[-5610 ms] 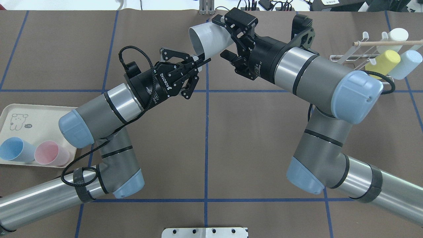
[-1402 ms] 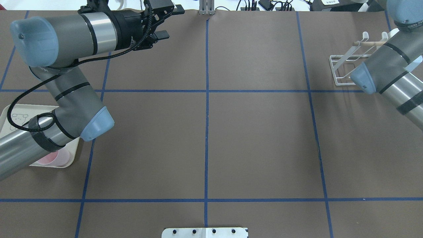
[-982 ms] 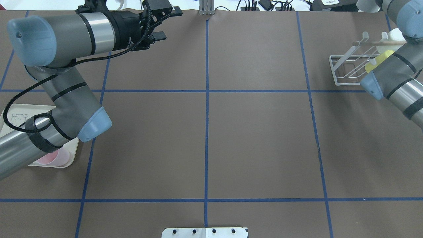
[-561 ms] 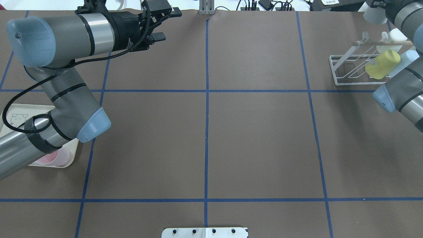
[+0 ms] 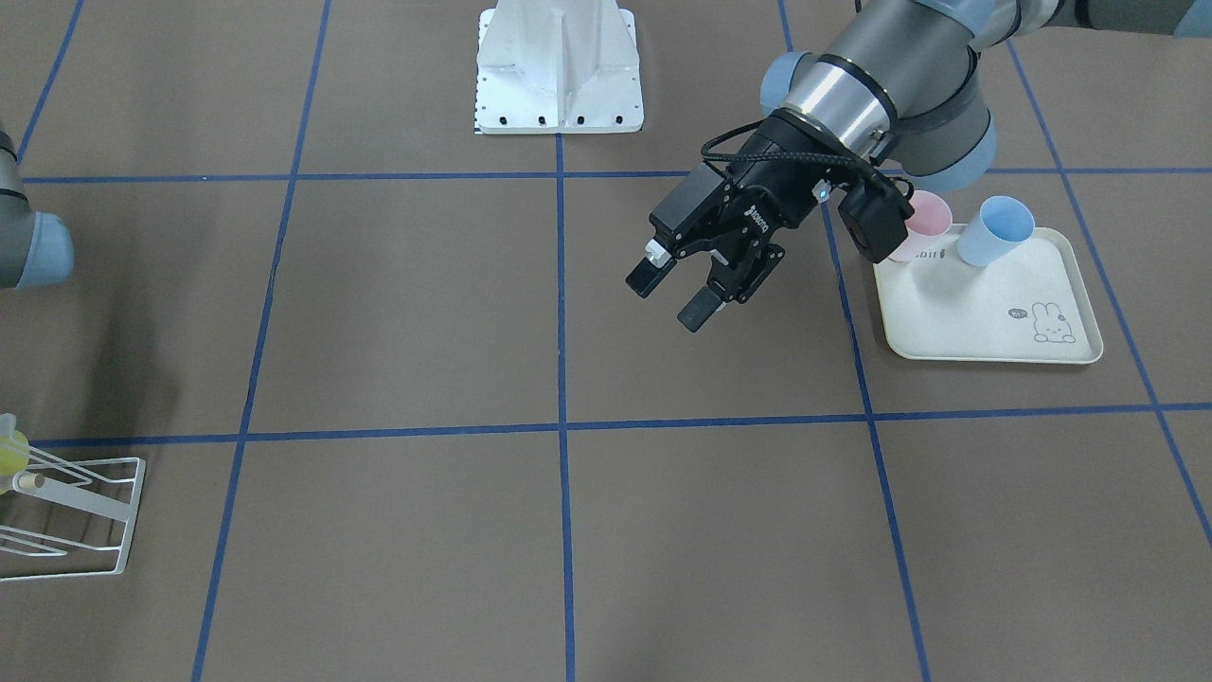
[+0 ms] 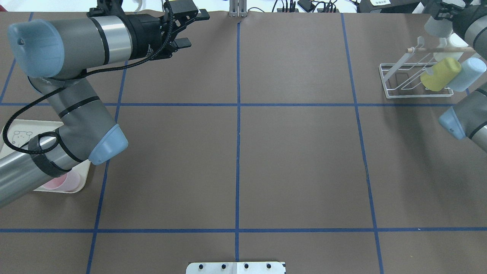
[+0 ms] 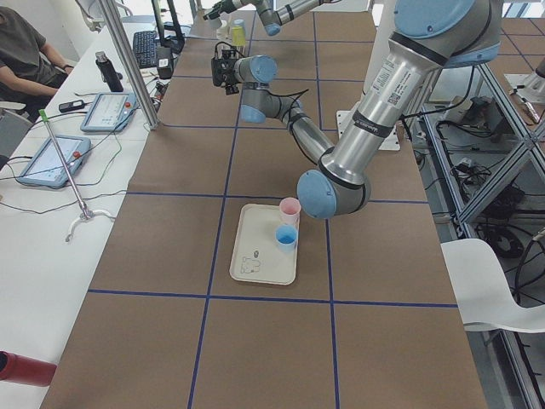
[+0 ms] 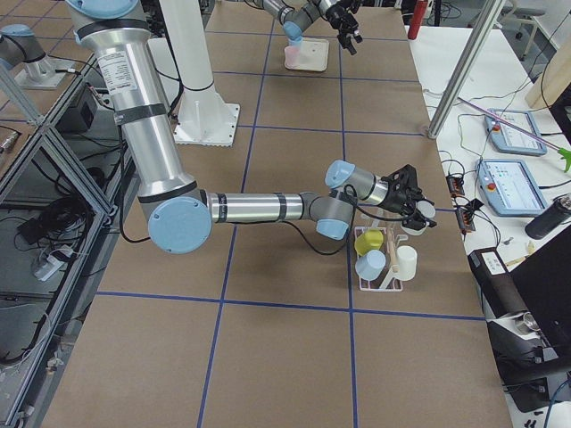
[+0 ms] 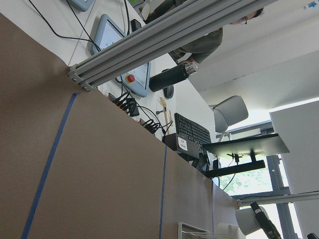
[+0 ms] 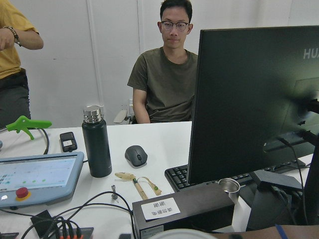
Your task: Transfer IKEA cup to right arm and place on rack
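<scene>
Currently right fingers (image 6: pixel 440 11) clamp the pale cup (image 6: pixel 433 26), rack (image 6: pixel 384 81) just beside them, yellow cup (image 6: pixel 441 74) and blue cup (image 6: pixel 468 72) on it; left fingers (image 5: pixel 701 308) spread wide, empty, well apart over the worktop (image 6: pixel 296 160).

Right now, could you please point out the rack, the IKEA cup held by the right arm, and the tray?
rack (image 6: pixel 426 49): overhead view, on its wooden dowel.
IKEA cup (image 6: pixel 433 27): overhead view, on its side wall.
tray (image 5: pixel 975 308): front-facing view, on its bare floor.
</scene>
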Robot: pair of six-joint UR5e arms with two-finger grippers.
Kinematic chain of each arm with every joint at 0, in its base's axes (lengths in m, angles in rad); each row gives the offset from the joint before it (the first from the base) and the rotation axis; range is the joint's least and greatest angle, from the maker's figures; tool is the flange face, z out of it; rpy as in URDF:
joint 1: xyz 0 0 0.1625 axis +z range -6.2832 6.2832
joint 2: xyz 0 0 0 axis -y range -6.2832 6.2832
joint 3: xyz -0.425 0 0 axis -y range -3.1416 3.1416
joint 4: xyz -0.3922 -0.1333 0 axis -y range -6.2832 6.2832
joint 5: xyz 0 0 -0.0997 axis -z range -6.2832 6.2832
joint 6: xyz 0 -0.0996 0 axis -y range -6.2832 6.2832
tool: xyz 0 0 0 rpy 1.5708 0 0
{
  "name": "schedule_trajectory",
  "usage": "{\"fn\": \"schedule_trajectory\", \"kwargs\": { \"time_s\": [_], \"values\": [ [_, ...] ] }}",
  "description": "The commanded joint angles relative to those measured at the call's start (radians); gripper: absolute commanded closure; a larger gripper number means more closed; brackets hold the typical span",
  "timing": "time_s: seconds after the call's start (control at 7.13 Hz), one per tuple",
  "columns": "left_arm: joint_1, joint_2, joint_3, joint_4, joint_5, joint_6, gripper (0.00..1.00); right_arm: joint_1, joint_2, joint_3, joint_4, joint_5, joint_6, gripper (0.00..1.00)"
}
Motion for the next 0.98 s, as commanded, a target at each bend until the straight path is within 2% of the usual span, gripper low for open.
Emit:
{"fn": "schedule_trajectory", "kwargs": {
  "time_s": [0.0,0.84],
  "values": [
    [0.003,0.0,-0.002,0.0,0.0,-0.009,0.0,-0.001,-0.014,0.002,0.001,0.0,0.001,1.0],
    [0.006,0.014,-0.001,-0.001,0.0,-0.01,0.0,-0.029,-0.022,-0.014,-0.002,0.002,-0.002,1.0]
  ]
}}
